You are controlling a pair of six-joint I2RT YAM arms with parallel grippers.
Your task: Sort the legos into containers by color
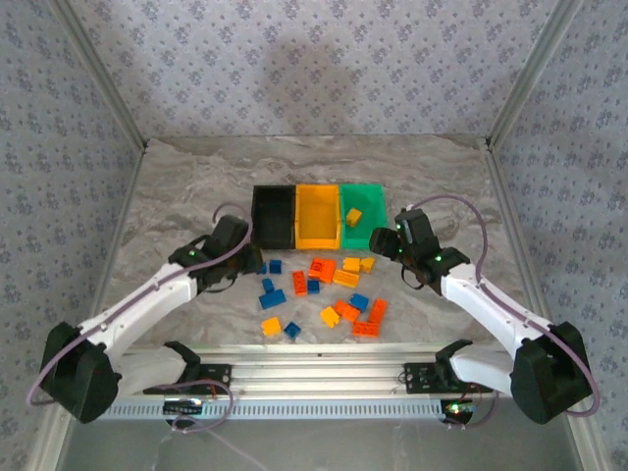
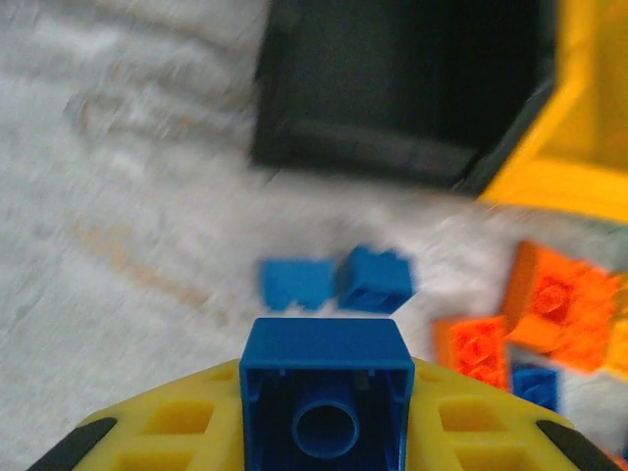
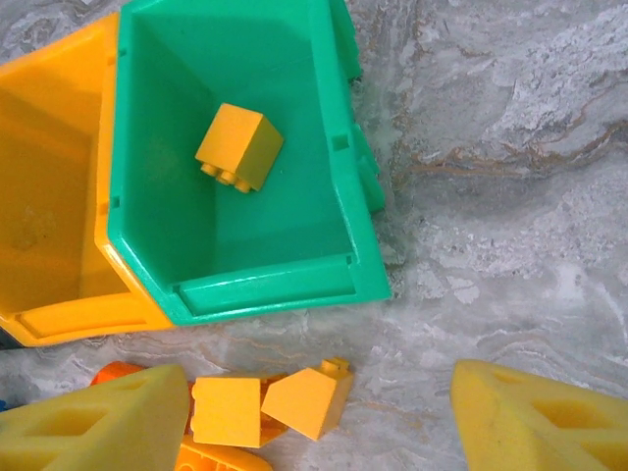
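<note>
From above, my left claw (image 1: 245,259) sits left of centre, just below the black bin (image 1: 273,241). My right claw (image 1: 379,239) is right of centre, beside the green bin (image 1: 363,189). The orange bin (image 1: 318,242) joins the two in a row. One yellow brick (image 1: 353,217) lies inside the green bin. The loose legos (image 1: 334,294), blue, orange and yellow, are scattered on the marble table (image 1: 186,196) in the middle of the frame, below the bins.

Through my left wrist camera, my left claw (image 2: 326,432) is clenched on a blue brick (image 2: 326,392) at bottom centre, with its hollow underside facing the lens. The black bin (image 2: 392,147) fills the top centre and a corner of the orange bin (image 2: 579,147) shows at upper right. Two blue pieces (image 2: 334,283) lie side by side on the table just above the held brick. Orange bricks (image 2: 549,314) are piled at the right edge.

Through my right wrist camera, my right claw (image 3: 392,432) stands released, its yellow fingers (image 3: 98,427) spread to the bottom corners and grasping nothing. The green bin (image 3: 265,285) takes the upper left, with the yellow brick (image 3: 238,145) on its floor. Two yellow legos (image 3: 270,404) lie at bottom centre.
</note>
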